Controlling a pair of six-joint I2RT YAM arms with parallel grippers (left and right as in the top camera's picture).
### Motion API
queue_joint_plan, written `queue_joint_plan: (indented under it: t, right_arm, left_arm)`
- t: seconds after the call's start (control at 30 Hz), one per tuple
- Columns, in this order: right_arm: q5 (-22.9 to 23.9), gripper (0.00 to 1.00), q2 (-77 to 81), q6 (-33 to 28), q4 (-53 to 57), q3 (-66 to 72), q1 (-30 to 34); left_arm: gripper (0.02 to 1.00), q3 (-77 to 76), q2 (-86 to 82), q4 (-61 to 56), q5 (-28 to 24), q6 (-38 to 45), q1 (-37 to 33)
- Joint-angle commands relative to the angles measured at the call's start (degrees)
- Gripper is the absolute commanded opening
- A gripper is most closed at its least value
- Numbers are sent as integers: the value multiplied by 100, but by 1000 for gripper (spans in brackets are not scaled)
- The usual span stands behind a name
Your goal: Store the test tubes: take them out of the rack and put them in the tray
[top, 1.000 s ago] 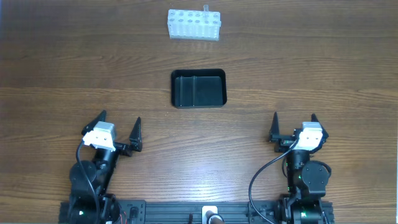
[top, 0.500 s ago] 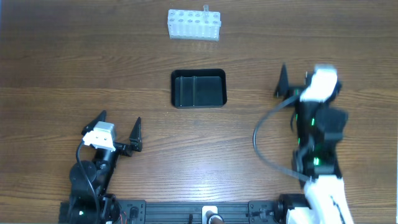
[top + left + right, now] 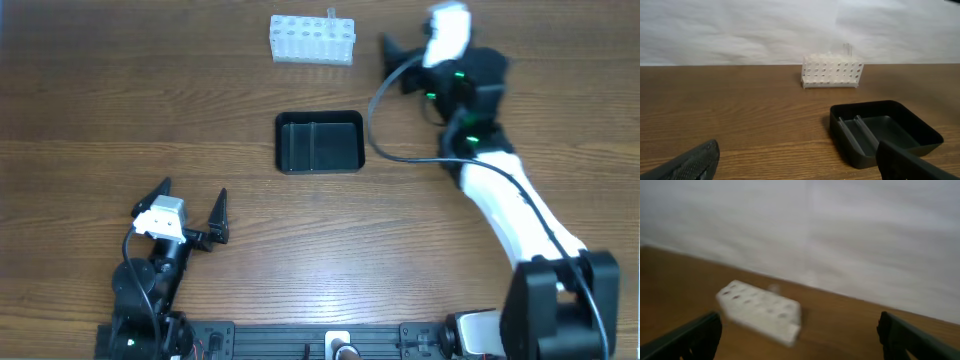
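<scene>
A white plastic test tube rack [image 3: 311, 41] with rows of round holes stands at the far middle of the brown wooden table [image 3: 100, 100]. A single clear test tube [image 3: 330, 14] stands upright in a hole at the rack's far right corner, its top poking above the block. At 6 o'clock from the rack, well apart from it, lies the black rectangular plastic tray [image 3: 357, 160], with two clear test tubes lying lengthwise in it. The right gripper [image 3: 799, 322] is raised at about 3 o'clock from the rack, near it but not touching, and it faces the rack. Its fingers are spread wide and hold nothing. The right arm stretches far up the table from its base at the near edge. The left gripper [image 3: 193, 192] sits low near its own base, at about 8 o'clock from the tray and well apart from it. Its two dark fingers [image 3: 690, 162] are also splayed wide and empty, pointing towards the tray and the rack.
</scene>
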State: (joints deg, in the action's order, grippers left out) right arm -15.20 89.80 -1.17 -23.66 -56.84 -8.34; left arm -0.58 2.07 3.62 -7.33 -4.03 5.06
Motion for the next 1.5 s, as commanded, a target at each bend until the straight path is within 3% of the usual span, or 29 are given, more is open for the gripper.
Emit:
queue_joint_plan:
  t: [0.03, 0.23, 0.33, 0.57, 0.87, 1.2, 1.3, 1.5]
  right_arm:
    - [190, 991, 315, -42, -98, -278, -632]
    - [1884, 991, 730, -11, -363, -278, -1438]
    - [2415, 991, 933, 142, -468, -278, -1709]
    - [3370, 991, 1403, 1027, -739, -280, -2111]
    - [4457, 991, 1611, 1036, -1174, -286, -2337]
    - [4621, 991, 1773, 1034, -1508, -286, -2225]
    - [4994, 991, 1976, 988, -1679, -321, -2194]
    - [5176, 991, 2487, 122, -1690, -713, -2179]
  left_arm:
    - [998, 24, -57, 11, -76, 105, -35]
    - [1000, 24, -57, 11, -76, 105, -35]
    - [998, 24, -57, 11, -76, 105, -35]
    - [998, 24, -57, 11, -76, 105, -35]
    - [998, 24, -57, 11, -76, 105, -35]
    - [998, 24, -57, 11, -76, 105, -35]
    - [998, 26, -57, 11, -76, 105, -35]
    - [998, 26, -57, 11, -76, 105, -35]
